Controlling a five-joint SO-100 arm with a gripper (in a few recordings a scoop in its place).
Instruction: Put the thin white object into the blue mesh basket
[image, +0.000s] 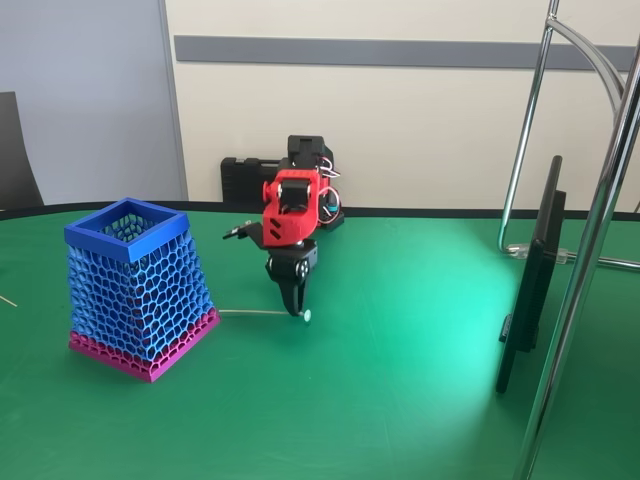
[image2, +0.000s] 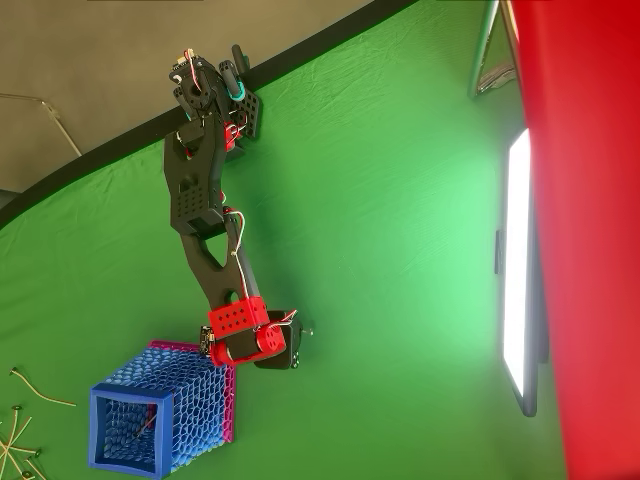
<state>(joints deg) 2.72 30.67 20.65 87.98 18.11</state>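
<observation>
White thin white object (image: 262, 312) flat on green table (image: 400, 380), long axis left-right, bead end at my pincer (image: 297, 310); pincer narrow, whether gripping, cannot tell. Blue mesh basket (image: 128, 232) near, left.

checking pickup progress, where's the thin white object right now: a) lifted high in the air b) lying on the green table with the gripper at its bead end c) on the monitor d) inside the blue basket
b: in the fixed view the thin white object lies flat on the green table beside the blue mesh basket, the gripper lowered at its bead tip.
</observation>
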